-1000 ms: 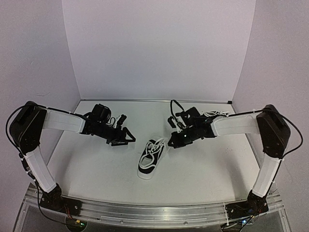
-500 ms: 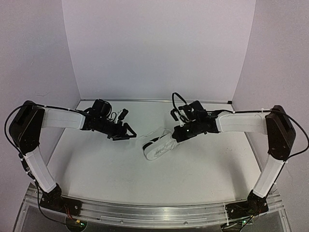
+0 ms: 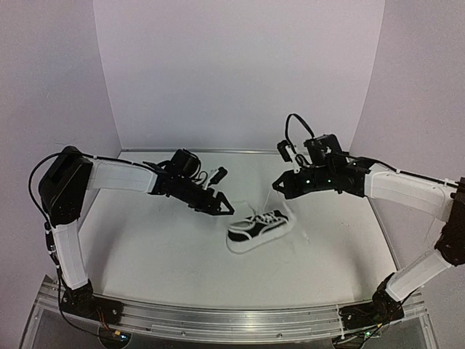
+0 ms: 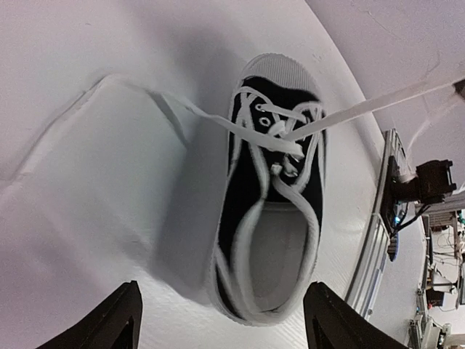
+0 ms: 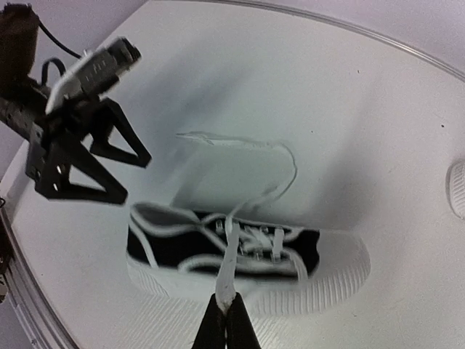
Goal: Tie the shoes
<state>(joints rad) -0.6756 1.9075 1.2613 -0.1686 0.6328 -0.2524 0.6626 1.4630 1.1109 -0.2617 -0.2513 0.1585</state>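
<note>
One black sneaker (image 3: pixel 260 228) with a white sole lies on the white table, toe to the right. It also shows in the left wrist view (image 4: pixel 272 211) and the right wrist view (image 5: pixel 240 251). My right gripper (image 3: pixel 280 187) is shut on the end of one white lace (image 5: pixel 231 265), which runs taut up from the eyelets (image 5: pixel 225 323). The other lace (image 5: pixel 243 143) lies loose on the table behind the shoe. My left gripper (image 3: pixel 222 206) is open and empty, just left of the shoe's heel, jaws wide apart (image 4: pixel 225 327). The second shoe is not clearly in view.
A white ribbed rounded thing (image 5: pixel 456 190) shows at the right edge of the right wrist view; I cannot tell what it is. White walls enclose the table's back and sides (image 3: pixel 232 87). A metal rail (image 3: pixel 232 320) runs along the near edge.
My right gripper has risen and moved right and back with the lace. The shoe tipped and turned, toe now to the right. My left gripper moved right toward the heel.
</note>
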